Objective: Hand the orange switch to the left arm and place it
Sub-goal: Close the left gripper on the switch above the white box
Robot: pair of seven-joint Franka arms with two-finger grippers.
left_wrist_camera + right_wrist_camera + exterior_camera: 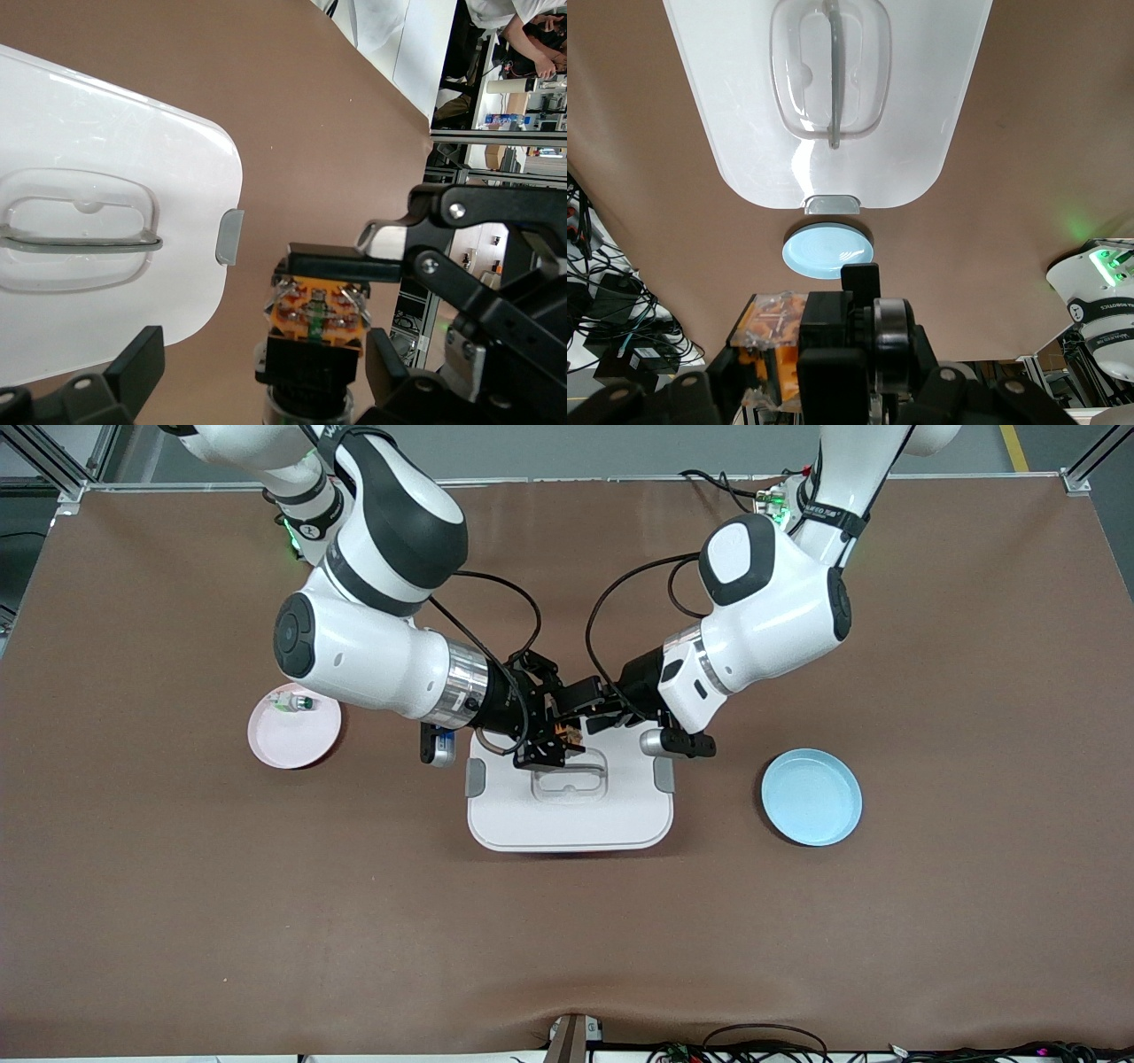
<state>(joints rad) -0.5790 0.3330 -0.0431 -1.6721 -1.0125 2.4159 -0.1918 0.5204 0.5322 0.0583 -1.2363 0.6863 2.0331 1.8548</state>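
We are seeing both grippers meeting over the box (570, 808), above its edge toward the robots' bases. The right gripper (554, 731) is clamping the orange switch (567, 735). The left gripper (595, 710) is reaching in beside the switch; its fingers are wide open.

The left wrist view is showing the switch's orange face with its metal terminals (316, 312). The right wrist view is showing the blue plate (829, 251) past the box's grey clip (830, 204).

Bare brown table (567, 948) is lying around the box on every side.
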